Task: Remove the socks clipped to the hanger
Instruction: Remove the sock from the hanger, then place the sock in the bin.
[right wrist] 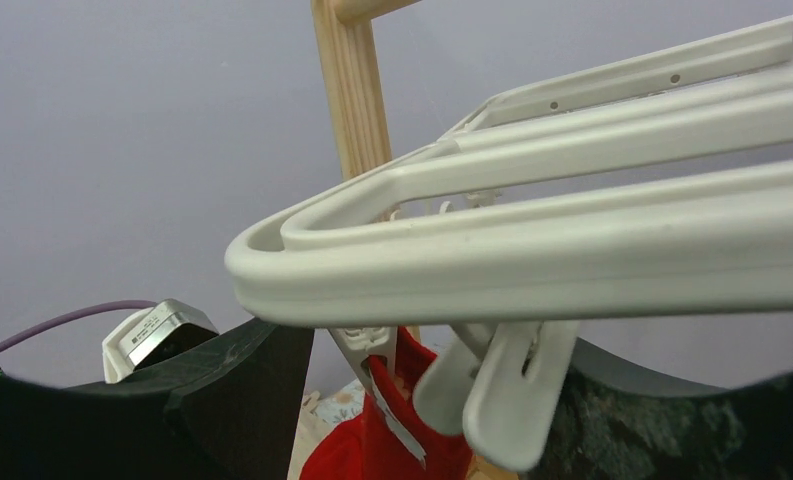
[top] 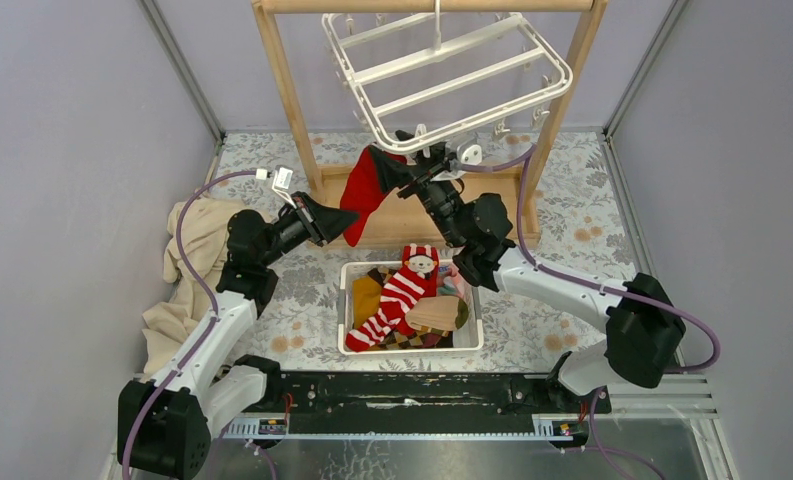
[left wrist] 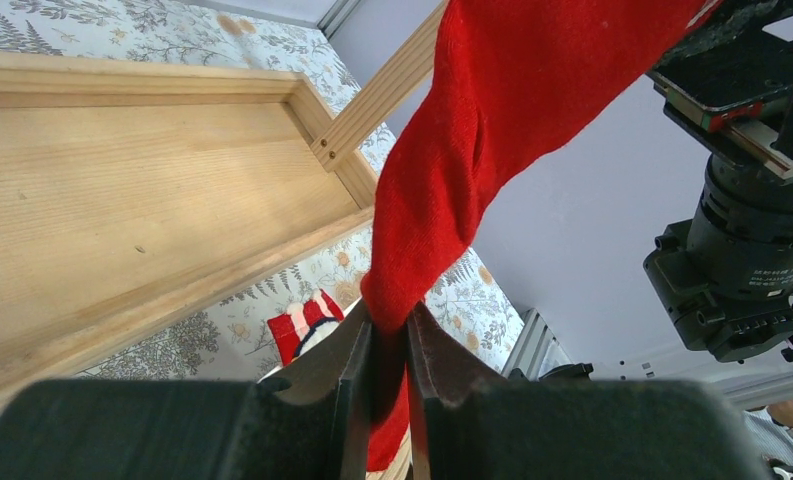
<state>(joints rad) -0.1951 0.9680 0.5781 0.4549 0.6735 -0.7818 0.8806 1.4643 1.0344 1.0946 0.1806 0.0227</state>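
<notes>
The white hanger [top: 442,75] hangs tilted from the wooden rack's top bar. A plain red sock [top: 370,185] hangs from a clip at its near left corner. My left gripper [top: 334,222] is shut on the sock's lower end; in the left wrist view the red sock [left wrist: 462,170] runs down between the gripper's [left wrist: 390,350] closed fingers. My right gripper [top: 420,165] is just under the hanger's near edge. In the right wrist view it [right wrist: 442,360] is open, its fingers either side of the clip [right wrist: 377,360] that holds the red sock [right wrist: 372,440], below the hanger [right wrist: 532,260].
A white basket [top: 347,310] near the arms holds a red-white striped sock [top: 397,295], a mustard one [top: 366,296], a tan one [top: 434,314] and others. The wooden rack [top: 284,90] and its base [top: 402,222] stand at the back. A beige cloth [top: 194,265] lies at left.
</notes>
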